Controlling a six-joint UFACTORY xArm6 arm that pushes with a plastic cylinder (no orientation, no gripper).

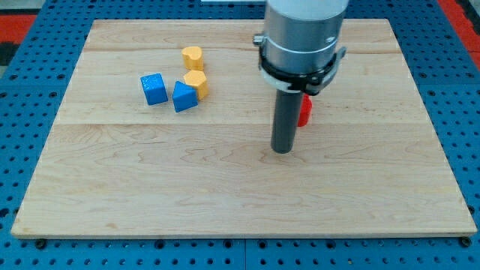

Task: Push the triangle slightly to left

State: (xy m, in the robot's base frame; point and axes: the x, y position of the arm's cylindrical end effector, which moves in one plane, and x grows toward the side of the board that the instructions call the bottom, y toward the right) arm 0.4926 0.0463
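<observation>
So the wooden desk (225,195) takes up most of the view, and the big grey arm (304,37) comes down from the view's top. There's no hand on this thing, just a dark rod, and my tip (282,151) sits near the middle of the board. A red block (304,111), shape hard to tell, peeks out right behind the rod on the view's right, mostly hidden. Well off to the view's left: a blue cube, a blue triangle and two yellow blocks (193,58) (196,83), clustered together.
</observation>
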